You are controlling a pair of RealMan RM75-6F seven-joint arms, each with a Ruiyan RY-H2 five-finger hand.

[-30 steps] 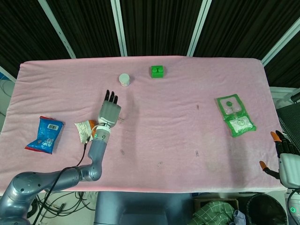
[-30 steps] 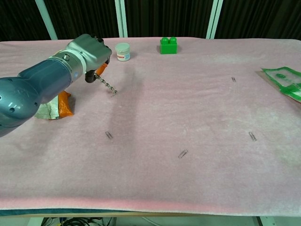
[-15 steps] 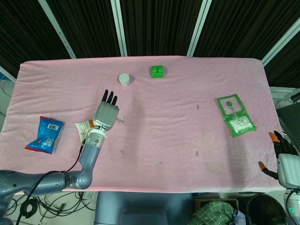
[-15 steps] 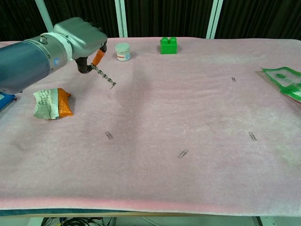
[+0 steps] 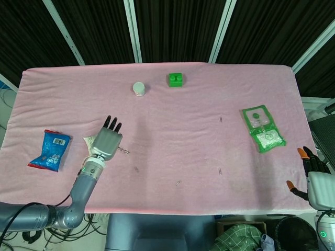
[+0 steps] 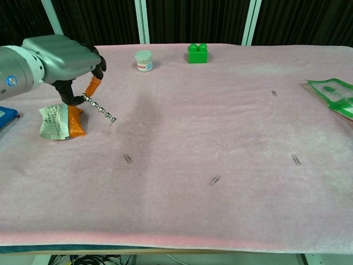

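Nearest the robot, the right hand hung off the worktop's near right corner, its orange-tipped fingers spread apart and holding nothing. On the pink cloth in front lay loose paper clips: one near the front middle, one further left and one toward the right.

The left hand hovered above the left part of the worktop, pinching one end of a shiny metal chain between the thumb and an orange-tipped finger. The chain slanted down and to the right from the hand, its lower end at or just above the cloth; whether it touched I could not tell. Just beside the hand, to the left and below it, lay an orange and silver snack packet, with a blue snack bag further left near the edge.

Further back, a small clip lay right of centre and a green sachet lay flat near the right edge. At the far side stood a small white jar and a green toy brick, apart from each other.
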